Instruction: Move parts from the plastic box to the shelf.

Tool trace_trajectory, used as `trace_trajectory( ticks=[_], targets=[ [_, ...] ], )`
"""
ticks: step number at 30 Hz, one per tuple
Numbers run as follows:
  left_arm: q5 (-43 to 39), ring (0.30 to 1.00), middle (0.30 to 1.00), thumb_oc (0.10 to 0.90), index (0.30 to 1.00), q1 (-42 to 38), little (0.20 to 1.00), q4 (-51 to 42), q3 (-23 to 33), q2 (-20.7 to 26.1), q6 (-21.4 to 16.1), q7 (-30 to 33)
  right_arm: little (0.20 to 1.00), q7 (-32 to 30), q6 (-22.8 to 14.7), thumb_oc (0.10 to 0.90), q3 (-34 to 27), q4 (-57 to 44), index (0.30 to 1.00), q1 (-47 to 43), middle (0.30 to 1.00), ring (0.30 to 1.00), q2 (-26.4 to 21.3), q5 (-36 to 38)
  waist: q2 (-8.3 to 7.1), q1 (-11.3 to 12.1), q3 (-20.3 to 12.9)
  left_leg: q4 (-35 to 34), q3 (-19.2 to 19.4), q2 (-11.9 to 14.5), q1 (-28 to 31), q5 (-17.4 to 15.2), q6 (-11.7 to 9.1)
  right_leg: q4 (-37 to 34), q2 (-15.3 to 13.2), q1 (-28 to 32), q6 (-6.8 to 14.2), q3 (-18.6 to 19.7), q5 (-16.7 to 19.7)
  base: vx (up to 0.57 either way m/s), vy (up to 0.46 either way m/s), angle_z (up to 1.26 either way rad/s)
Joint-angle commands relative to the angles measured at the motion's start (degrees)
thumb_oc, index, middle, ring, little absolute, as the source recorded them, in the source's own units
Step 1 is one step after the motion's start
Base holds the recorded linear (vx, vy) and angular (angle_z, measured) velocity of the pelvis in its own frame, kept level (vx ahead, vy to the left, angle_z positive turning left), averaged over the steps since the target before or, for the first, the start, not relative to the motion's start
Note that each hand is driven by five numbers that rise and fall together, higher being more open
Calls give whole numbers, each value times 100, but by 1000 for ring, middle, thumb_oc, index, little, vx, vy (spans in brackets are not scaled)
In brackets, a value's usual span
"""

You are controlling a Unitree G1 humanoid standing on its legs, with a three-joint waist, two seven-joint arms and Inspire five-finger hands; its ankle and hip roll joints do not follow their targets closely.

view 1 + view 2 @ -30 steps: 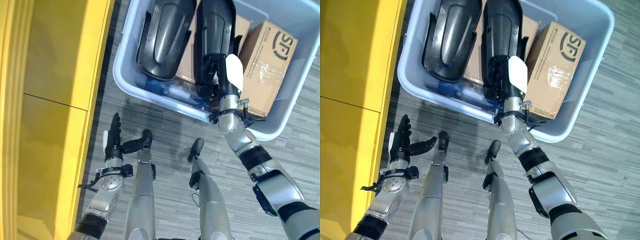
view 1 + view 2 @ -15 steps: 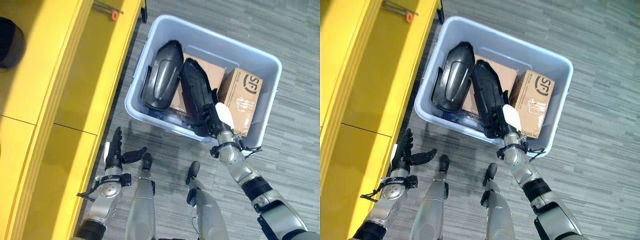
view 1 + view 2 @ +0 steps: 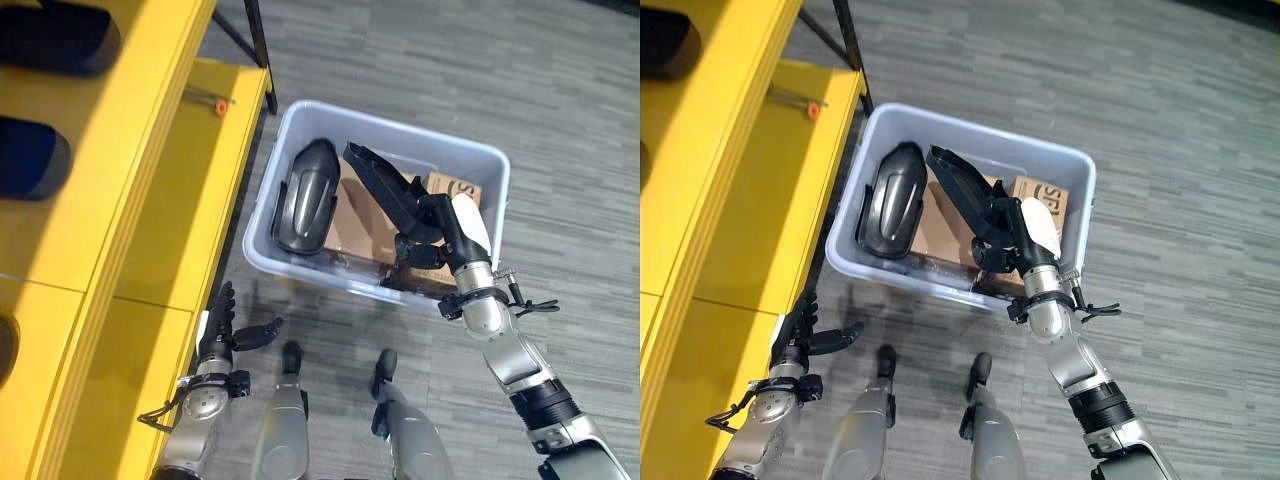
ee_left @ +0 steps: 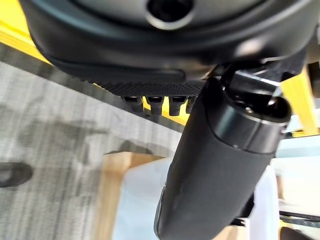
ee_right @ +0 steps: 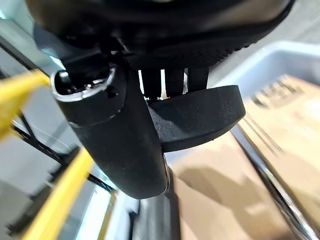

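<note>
Black and curved, a long plastic part is gripped at its near end by the right hand, whose fingers and thumb curl round it. The part slants up out of the plastic box, its far end raised above the cardboard below. The right wrist view shows the fingers wrapped over the part's edge, with the thumb on the near side.

A second black part, rounded like a shell, lies in the left side of the pale blue box, resting partly on a flat cardboard box. A smaller cardboard box sits in the far right corner, mostly behind the right hand.

The box stands on grey floor just beside the yellow shelf, which runs along the robot's left. Dark rounded parts already sit on the upper level of the shelf. A small tool with an orange tip lies on the lower level.

The left hand hangs low beside the shelf's edge, fingers straight, thumb spread outward, holding nothing.
</note>
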Motion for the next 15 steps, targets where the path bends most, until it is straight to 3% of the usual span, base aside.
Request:
trace_trajectory(
  ticks=[1, 5, 15],
  targets=[
    [181, 1000, 1000, 900, 1000, 226, 1000, -306, 57, 167, -345, -74, 300, -387, -682, 400, -416, -582, 300, -409, 300, 300, -18, 117, -68, -25, -870, -439, 41, 162, 128, 24, 7, 631, -646, 538, 695, 175, -1019, 43, -12, -18],
    [214, 1000, 1000, 900, 1000, 399, 1000, -250, 94, 115, -304, -207, 300, -348, -734, 400, -487, -796, 300, -416, 300, 300, -45, 76, -38, -76, -1210, -599, 150, 192, 436, 18, 0, 571, -642, 745, 719, 224, -1039, 61, -17, -12],
    [295, 1000, 1000, 900, 1000, 563, 1000, -350, 216, 44, -285, -290, 300, -309, -786, 400, -578, -1051, 300, -369, 300, 300, -98, 24, 27, -131, -1657, -819, 255, 297, 839, 54, -72, 522, -561, 1045, 692, 276, -1177, 28, -29, -5]
  ],
)
